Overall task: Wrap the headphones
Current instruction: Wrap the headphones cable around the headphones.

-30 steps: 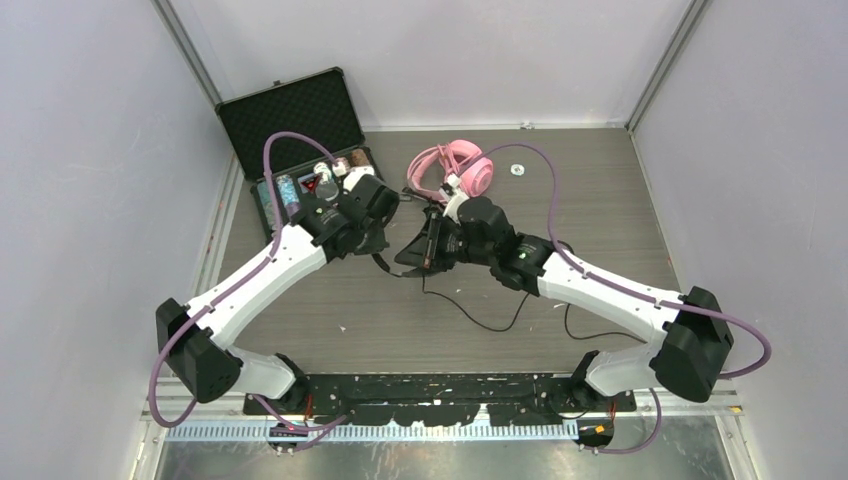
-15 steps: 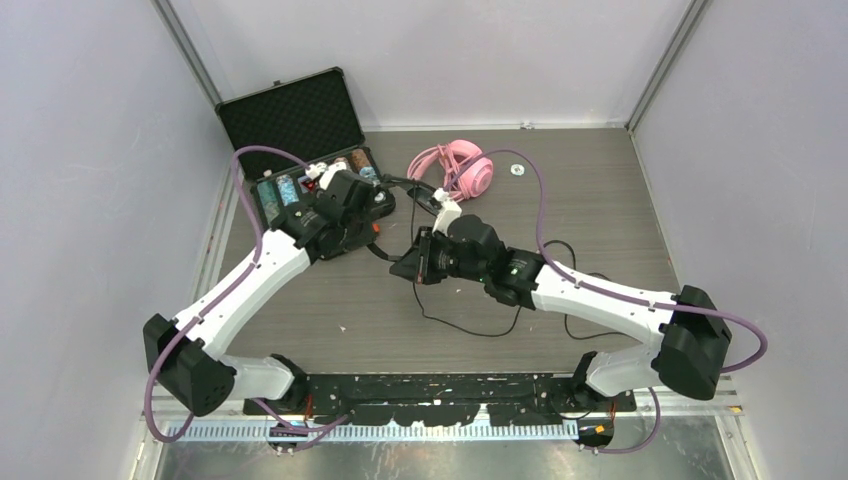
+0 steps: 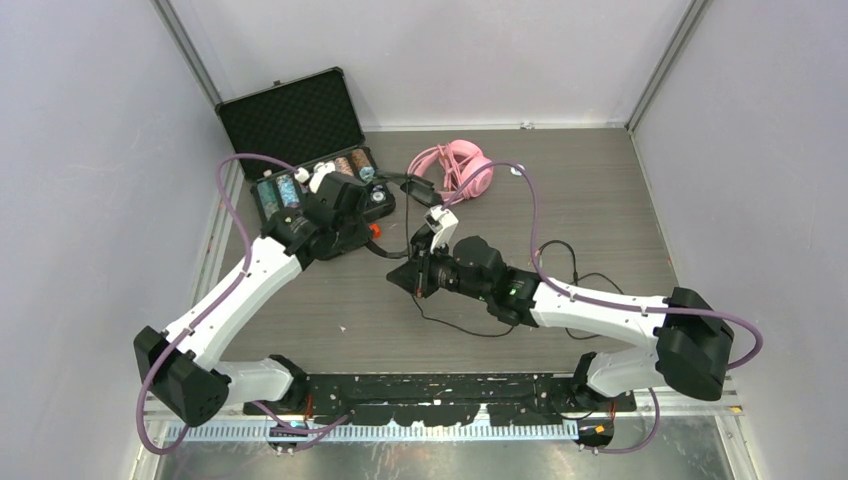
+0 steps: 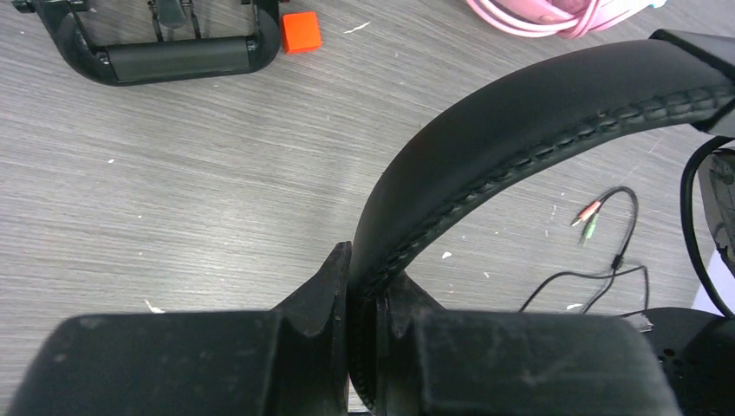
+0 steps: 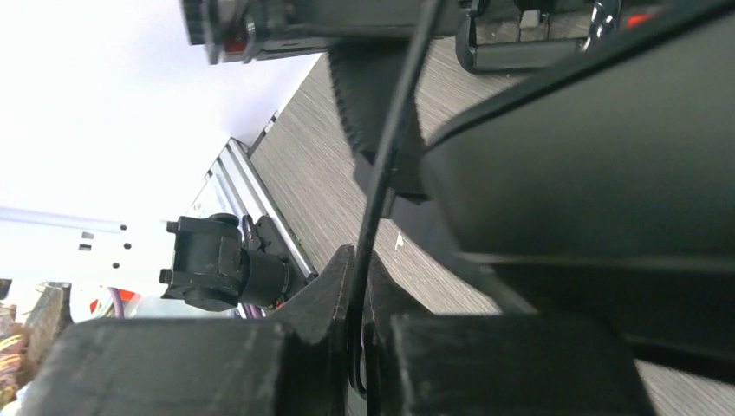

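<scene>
The left gripper (image 4: 364, 290) is clamped on the stitched band of the black headphones (image 4: 520, 130), its fingers pressed against either side of the band, which arches up and away to the right over the grey table (image 3: 620, 200). The right gripper (image 5: 357, 286) is pinched together on the thin black cable (image 5: 390, 147), which runs up between its fingertips. The rest of that cable lies loose on the table to the right (its end splits into a pink and a green plug). The pink headphones (image 3: 462, 168) lie at the far edge of the table, just right of the open black case (image 3: 295, 115). A small orange cube (image 4: 301, 32) sits beside the case handle.
</scene>
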